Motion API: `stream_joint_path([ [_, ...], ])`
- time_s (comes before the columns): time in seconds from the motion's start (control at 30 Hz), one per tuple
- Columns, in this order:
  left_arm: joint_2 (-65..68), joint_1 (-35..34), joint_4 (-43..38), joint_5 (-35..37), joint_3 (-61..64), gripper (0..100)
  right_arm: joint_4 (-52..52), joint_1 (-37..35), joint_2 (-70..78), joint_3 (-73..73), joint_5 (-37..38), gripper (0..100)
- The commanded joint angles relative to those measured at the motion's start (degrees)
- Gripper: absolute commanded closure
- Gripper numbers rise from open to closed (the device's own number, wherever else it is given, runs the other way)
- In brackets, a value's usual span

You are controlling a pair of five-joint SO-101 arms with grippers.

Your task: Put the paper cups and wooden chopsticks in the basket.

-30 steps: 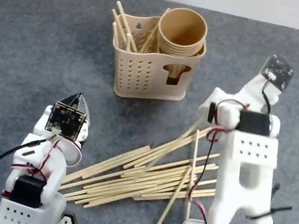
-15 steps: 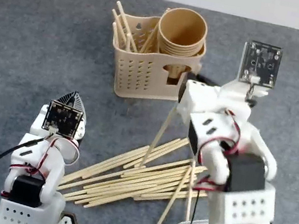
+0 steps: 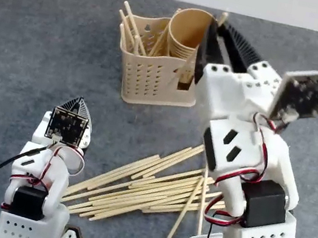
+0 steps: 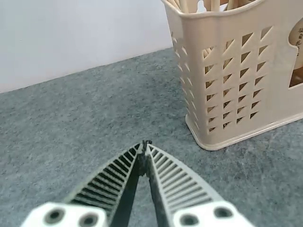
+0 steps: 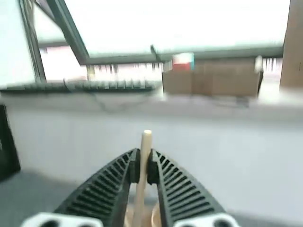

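The chopsticks (image 3: 141,187) are thin, pale wooden sticks — most lie in a loose pile on the grey mat (image 3: 37,42) between the arms. A few stand in the tan basket (image 3: 148,74), beside the stacked brown paper cups (image 3: 192,32). The right gripper (image 5: 142,156) pinches one chopstick (image 5: 147,139) up by the cups. The left gripper (image 4: 144,144) has its fingers pressed together — it holds nothing.

The right arm stands tall on the worktop's right side, stretched toward the far edge. Its tool (image 3: 215,29) is raised and pinches a chopstick (image 5: 147,138). The left arm sits folded at the near left corner, its tool (image 4: 144,146) closed with tips meeting.
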Motion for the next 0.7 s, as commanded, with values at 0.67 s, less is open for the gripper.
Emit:
stream_joint_path([
  [0.67,-0.4,0.0,-1.3,-0.1,-0.9,99,-30.1,-2.5,19.7,-3.4,2.2,99.2],
])
